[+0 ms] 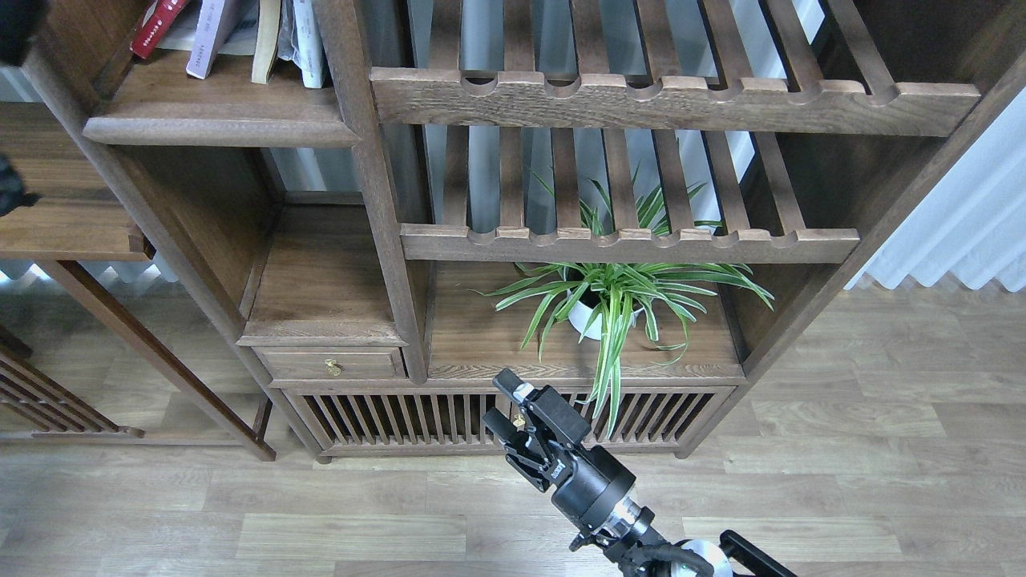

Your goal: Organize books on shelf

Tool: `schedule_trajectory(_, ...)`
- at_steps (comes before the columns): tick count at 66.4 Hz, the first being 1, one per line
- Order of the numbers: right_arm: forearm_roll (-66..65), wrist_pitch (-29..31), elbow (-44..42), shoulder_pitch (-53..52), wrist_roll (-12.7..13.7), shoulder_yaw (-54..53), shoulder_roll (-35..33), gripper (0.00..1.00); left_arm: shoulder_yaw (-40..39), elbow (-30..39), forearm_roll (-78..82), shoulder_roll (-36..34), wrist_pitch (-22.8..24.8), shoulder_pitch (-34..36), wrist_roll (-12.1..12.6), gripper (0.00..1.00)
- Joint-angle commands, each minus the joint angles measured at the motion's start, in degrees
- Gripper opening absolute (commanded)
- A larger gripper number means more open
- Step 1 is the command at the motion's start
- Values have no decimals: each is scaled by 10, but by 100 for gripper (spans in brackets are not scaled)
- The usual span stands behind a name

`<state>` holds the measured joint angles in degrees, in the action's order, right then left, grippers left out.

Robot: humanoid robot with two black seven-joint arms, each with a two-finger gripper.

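Observation:
The books stand at the top left on the shelf point(216, 120), a flat dark-brown board with a rounded front edge. A dark red book point(160, 18) leans at the left. Beside it are a pale lavender book point(210, 36), a yellow-green one point(264, 40) seen edge-on, and a white one point(309, 40). Their tops are cut off by the frame. My right gripper point(505, 405) is low in the middle, in front of the cabinet's slatted base, open and empty, far from the books. Of my left arm only dark bits point(8, 192) show at the left edge; its gripper is out of view.
Two slatted racks with scalloped rails point(673, 100) fill the upper right of the cabinet. A potted spider plant point(609, 300) stands on the lower board just beyond my right gripper. A small drawer with a brass knob point(332, 368) sits lower left. A side table point(64, 224) stands at left.

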<state>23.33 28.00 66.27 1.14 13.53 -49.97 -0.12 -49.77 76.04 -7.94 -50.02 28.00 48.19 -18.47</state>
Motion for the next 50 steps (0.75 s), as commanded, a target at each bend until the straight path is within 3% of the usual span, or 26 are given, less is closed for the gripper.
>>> schedule_trajectory(1,0,0,1,-2,0,-7,-2,99,10,31,-24,-42,0,-51,1,92)
schedule_trajectory(6,0,0,6,-2,1,-20,-3,99,13,31,-23,-58,0,-91,9,92)
schedule_trajectory(15,-2,0,11,-5,0,-44,-5,99,11,31,-23,-69,0,-166,70,92)
schedule_trajectory(20,-3,0,13,-9,0,-51,-8,99,13,31,-23,-62,0,-187,88,92)
schedule_trajectory(50,-3,0,64,-28,-1,-66,-40,99,-10,30,-24,197,0,-323,92,92)
